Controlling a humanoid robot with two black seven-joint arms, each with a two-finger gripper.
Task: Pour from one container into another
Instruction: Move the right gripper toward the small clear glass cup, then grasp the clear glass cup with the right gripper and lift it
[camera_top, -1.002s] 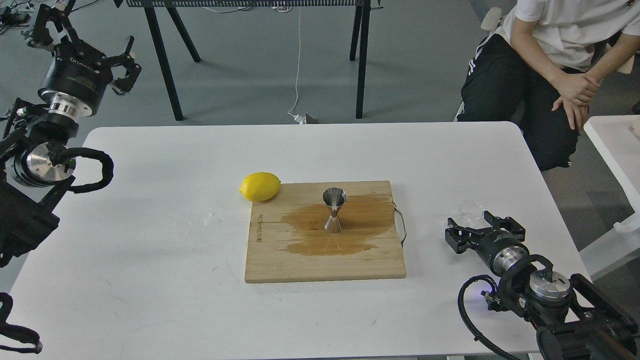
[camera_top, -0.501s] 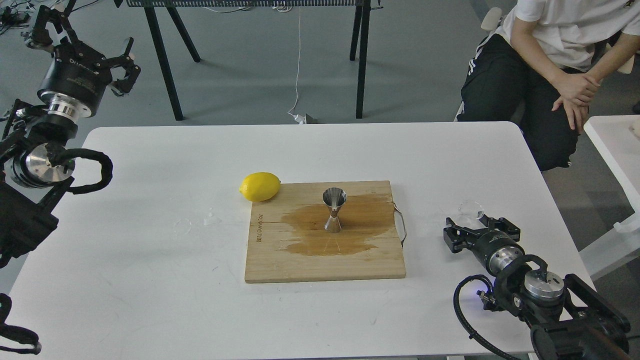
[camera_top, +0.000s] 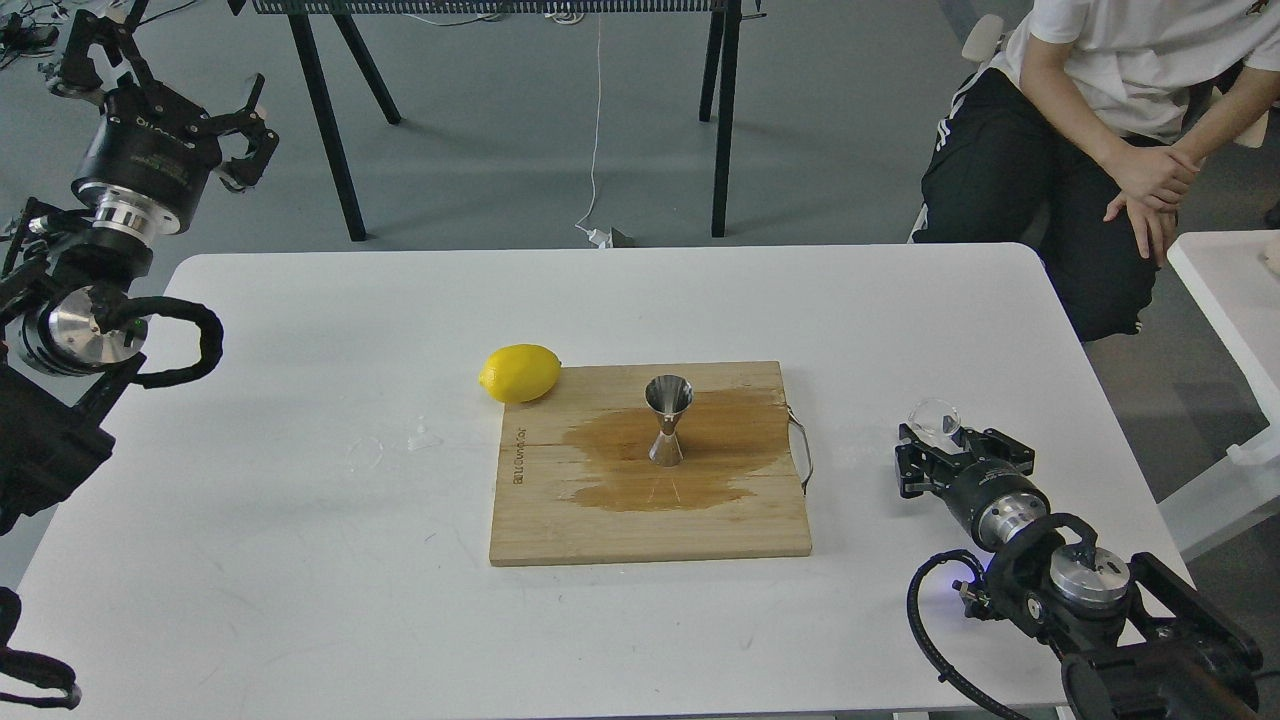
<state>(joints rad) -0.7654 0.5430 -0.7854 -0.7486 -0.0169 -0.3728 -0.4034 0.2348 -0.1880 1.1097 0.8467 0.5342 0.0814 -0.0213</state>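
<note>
The steel jigger (camera_top: 668, 420) stands upright on a wooden cutting board (camera_top: 600, 520), in the middle of a brown wet stain. The clear glass cup (camera_top: 935, 414) sits on the white table right of the board. My right gripper (camera_top: 955, 445) reaches it from the near side. Its fingers are spread, and the cup is at the fingertips, close to the left one. I cannot see any contact. My left gripper (camera_top: 170, 85) hangs open and empty, high beyond the table's far left corner.
A yellow lemon (camera_top: 520, 373) lies against the board's far left corner. Small water drops (camera_top: 422, 438) mark the table left of the board. A seated person (camera_top: 1110, 120) is beyond the far right corner. A second white table (camera_top: 1225, 290) stands at the right.
My right gripper has edged forward to the cup and its fingers have narrowed slightly around it. The left gripper has not moved.
</note>
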